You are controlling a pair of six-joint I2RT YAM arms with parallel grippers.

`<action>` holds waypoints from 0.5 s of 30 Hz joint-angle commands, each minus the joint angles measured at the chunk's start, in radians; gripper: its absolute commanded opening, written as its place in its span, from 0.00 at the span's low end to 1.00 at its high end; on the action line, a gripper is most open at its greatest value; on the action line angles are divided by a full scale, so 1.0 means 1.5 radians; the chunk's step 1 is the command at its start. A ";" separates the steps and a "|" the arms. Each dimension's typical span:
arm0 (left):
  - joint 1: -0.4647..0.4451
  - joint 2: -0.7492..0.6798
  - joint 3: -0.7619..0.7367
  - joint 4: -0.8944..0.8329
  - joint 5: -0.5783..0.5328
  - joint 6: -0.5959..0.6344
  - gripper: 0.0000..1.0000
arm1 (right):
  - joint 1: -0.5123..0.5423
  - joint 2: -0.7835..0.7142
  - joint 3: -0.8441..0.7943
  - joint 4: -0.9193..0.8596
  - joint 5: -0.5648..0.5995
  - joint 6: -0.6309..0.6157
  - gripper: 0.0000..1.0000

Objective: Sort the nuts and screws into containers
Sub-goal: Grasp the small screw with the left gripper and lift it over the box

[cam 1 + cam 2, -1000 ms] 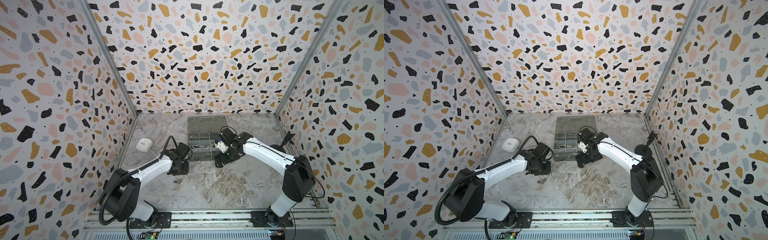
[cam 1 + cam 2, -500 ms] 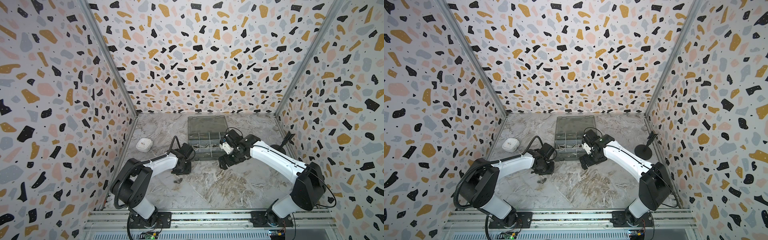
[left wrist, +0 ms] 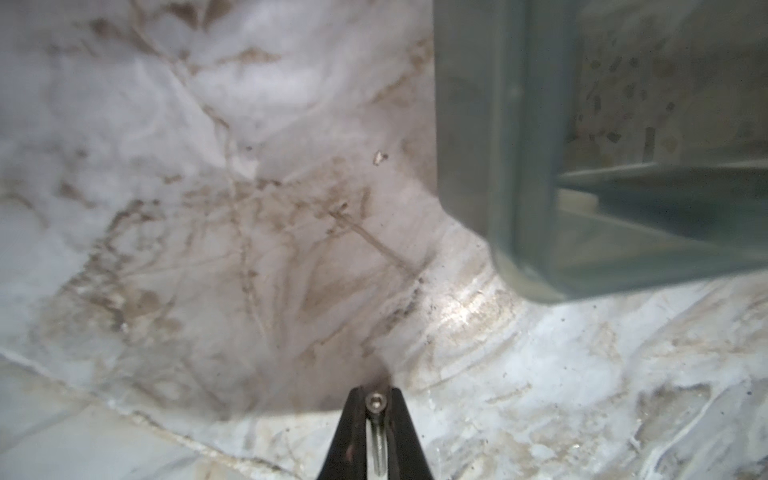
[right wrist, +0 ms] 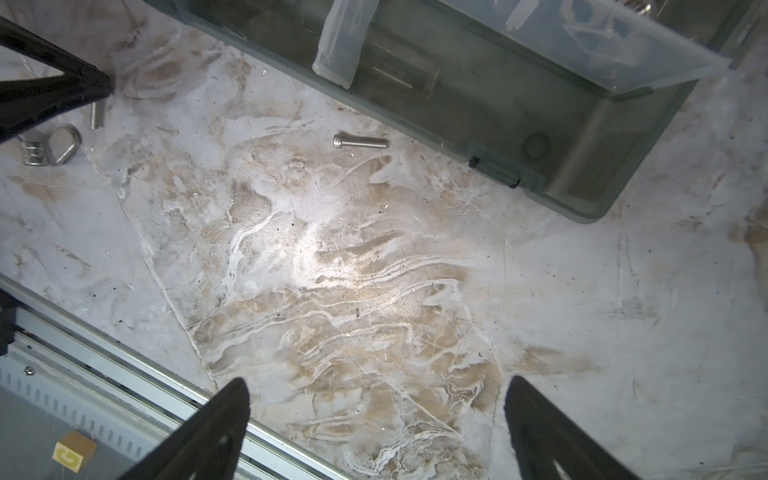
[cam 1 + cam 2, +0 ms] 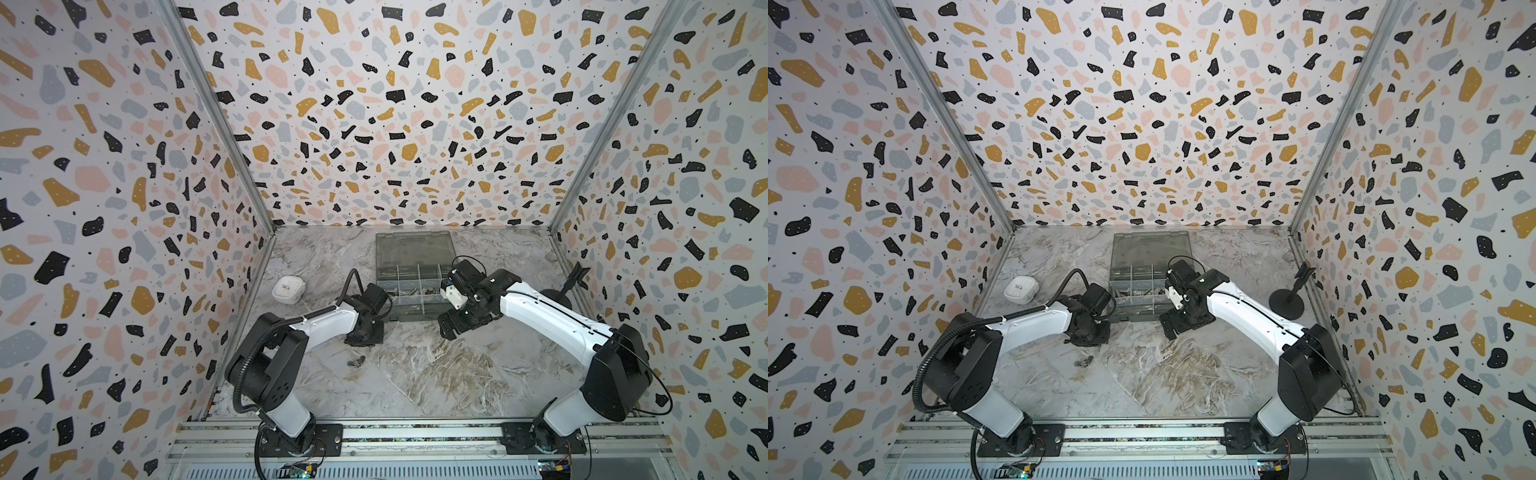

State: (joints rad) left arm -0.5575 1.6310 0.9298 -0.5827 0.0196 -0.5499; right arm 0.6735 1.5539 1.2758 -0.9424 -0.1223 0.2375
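Your left fingers [image 3: 353, 436] were pressed together on a socket-head screw [image 3: 375, 403]. They pinched it along the shaft, and the round head with its hex socket sat at the fingertips, facing the wrist camera. These fingers stood low over the marble-pattern desk [image 3: 208, 208], near the corner of the grey organiser box [image 3: 478, 166] that is closest to your left arm. Whether the screw touched the desk, I could not tell.

Your right fingers [image 4: 208, 428] were spread wide and held nothing. They hung over bare desk in front of the box.

In the right wrist view a second screw [image 4: 360, 142] lay flat on the desk, just beside the front wall of the box but apart from it. A wing nut [image 4: 52, 145] lay on the desk close to the black left fingers. In both top views it showed as a small grey piece [image 5: 356, 361] [image 5: 1084, 362] just in front of the left arm's tip.

The box stood at the middle back of the desk with its lid [image 5: 411, 249] open and lying flat behind it. Some of its compartments [image 5: 409, 276] held small metal pieces, too small to name.

A white rounded case [image 5: 289, 289] sat well apart, near the left wall; the mark on its top was too small to read. In the right wrist view a small tan block [image 4: 75, 455] beyond the aluminium rail carried a yellow sticker with one character that looked like a G.
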 commanded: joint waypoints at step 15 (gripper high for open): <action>-0.003 0.107 0.373 -0.146 -0.022 0.067 0.11 | -0.035 0.001 0.023 0.004 -0.001 -0.018 0.97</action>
State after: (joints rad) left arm -0.5575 1.7332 1.4128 -0.7589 -0.0021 -0.4854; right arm 0.6338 1.5661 1.2797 -0.9295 -0.1238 0.2241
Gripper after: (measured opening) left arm 0.105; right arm 0.972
